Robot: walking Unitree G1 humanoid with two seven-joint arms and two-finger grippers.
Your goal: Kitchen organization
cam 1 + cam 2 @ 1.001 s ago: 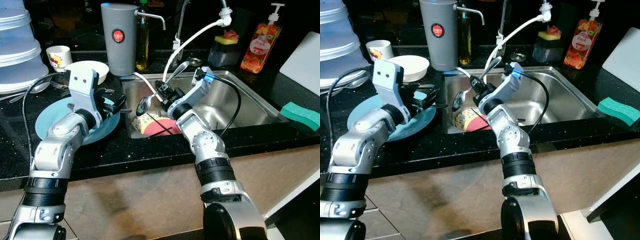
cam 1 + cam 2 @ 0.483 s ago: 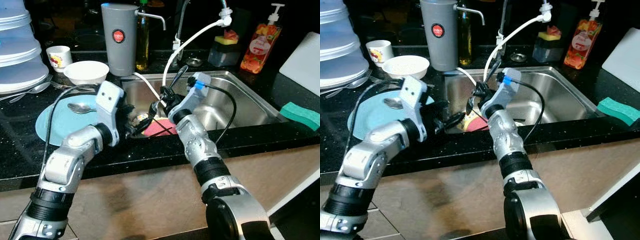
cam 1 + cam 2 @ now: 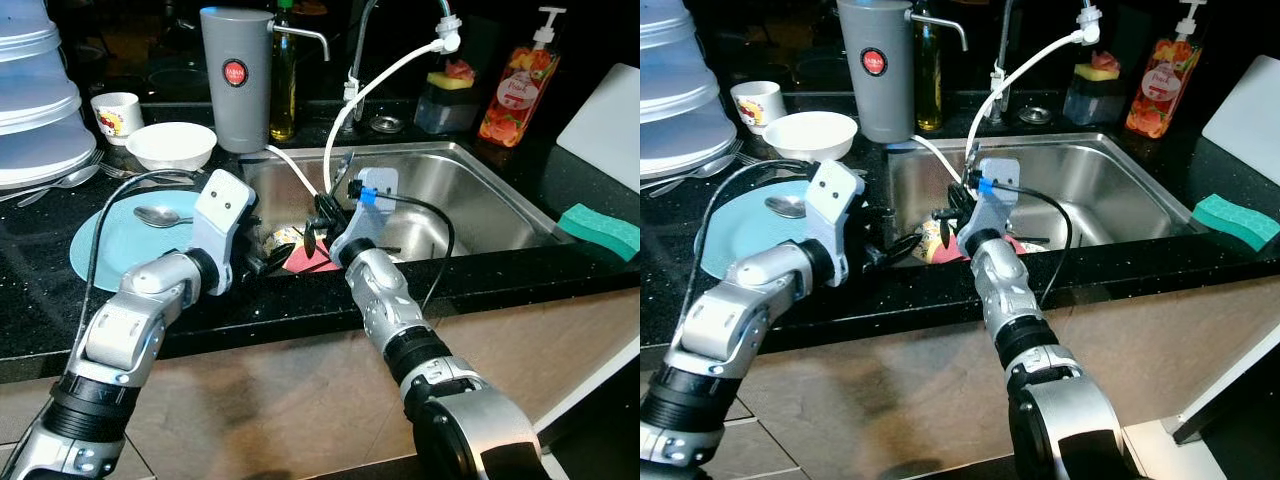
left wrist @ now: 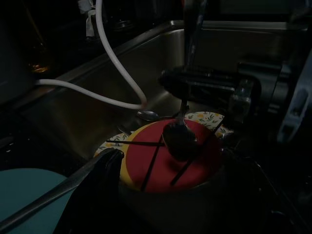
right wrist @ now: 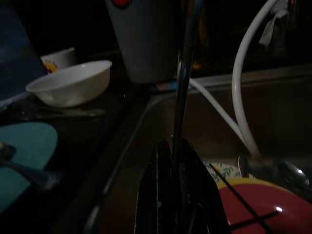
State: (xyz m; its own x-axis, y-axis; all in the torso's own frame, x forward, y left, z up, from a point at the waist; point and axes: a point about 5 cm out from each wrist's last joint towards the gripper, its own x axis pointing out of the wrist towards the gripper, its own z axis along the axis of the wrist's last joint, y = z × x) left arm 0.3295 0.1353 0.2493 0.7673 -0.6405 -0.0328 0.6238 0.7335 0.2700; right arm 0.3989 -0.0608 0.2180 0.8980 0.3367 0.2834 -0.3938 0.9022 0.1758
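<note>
While my right tool [image 3: 318, 222] pinches a spoon [image 4: 179, 139] by the middle of its handle, the spoon hangs nearly upright over the left end of the sink [image 3: 480, 200], bowl down just above the red plate [image 4: 165, 163] lying there. My left tool [image 3: 268, 260] sits at the sink's edge, at about 9 o'clock from the spoon and near it, fingers spread and empty. Further out at 9 o'clock, the blue plate [image 3: 110, 240] on the desk [image 3: 40, 290] already carries one spoon, so I judge this one goes that way.
</note>
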